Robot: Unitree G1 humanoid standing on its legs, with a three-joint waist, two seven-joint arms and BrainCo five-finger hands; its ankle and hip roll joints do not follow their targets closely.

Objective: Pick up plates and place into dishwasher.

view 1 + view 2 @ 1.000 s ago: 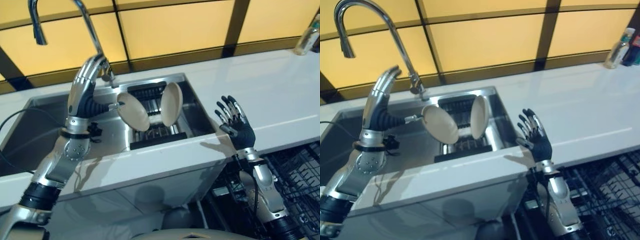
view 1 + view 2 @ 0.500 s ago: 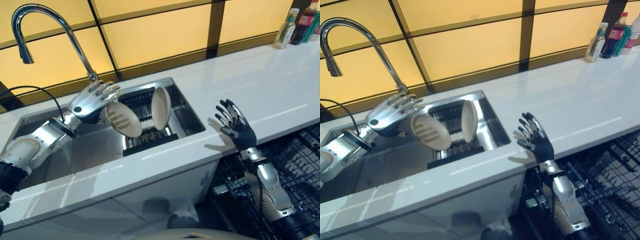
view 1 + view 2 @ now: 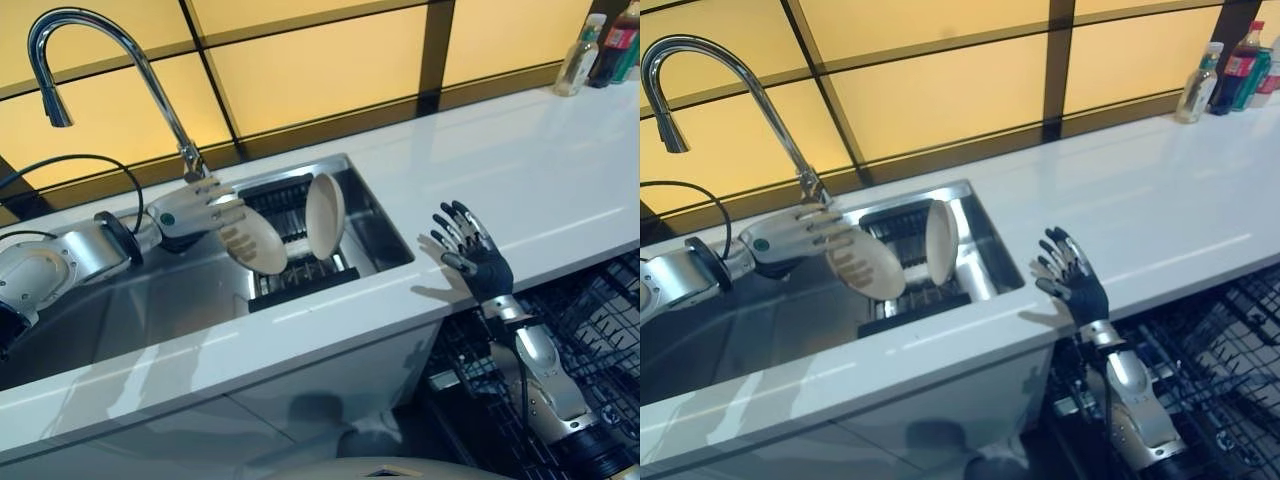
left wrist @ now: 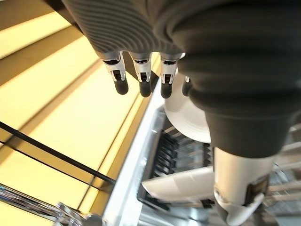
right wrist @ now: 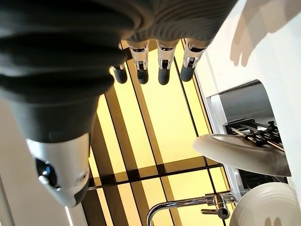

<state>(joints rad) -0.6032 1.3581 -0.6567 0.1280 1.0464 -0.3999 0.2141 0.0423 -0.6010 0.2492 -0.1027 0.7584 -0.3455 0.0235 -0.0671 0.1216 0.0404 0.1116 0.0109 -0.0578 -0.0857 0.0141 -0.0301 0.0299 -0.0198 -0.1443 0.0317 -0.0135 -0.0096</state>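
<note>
The left hand (image 3: 195, 208) is reaching over the steel sink (image 3: 120, 300), its fingers stretched out straight and spread just above the nearer cream plate (image 3: 255, 240). They are not curling round the plate; the fingers are hovering clear of its face, and their shadow is falling across it. This plate is leaning tilted in the dark dish rack (image 3: 300, 270) that is sitting at the right end of the sink. A second cream plate (image 3: 325, 215) is standing nearly upright in the same rack, just beside the first and apart from the hand.

The right hand (image 3: 472, 252) is hovering above the front edge of the white bench (image 3: 540, 170), well apart from both plates, with its dark-tipped fingers spread wide and holding nothing. Its wrist view is showing the fingers straight, with both plates beyond.

Below the bench on the right, the black wire dishwasher rack (image 3: 590, 330) is standing pulled out. A curved chrome tap (image 3: 90, 40) is rising behind the sink, and several bottles (image 3: 1230, 70) are standing at the far right end of the bench, against the yellow tiled wall (image 3: 320, 55).
</note>
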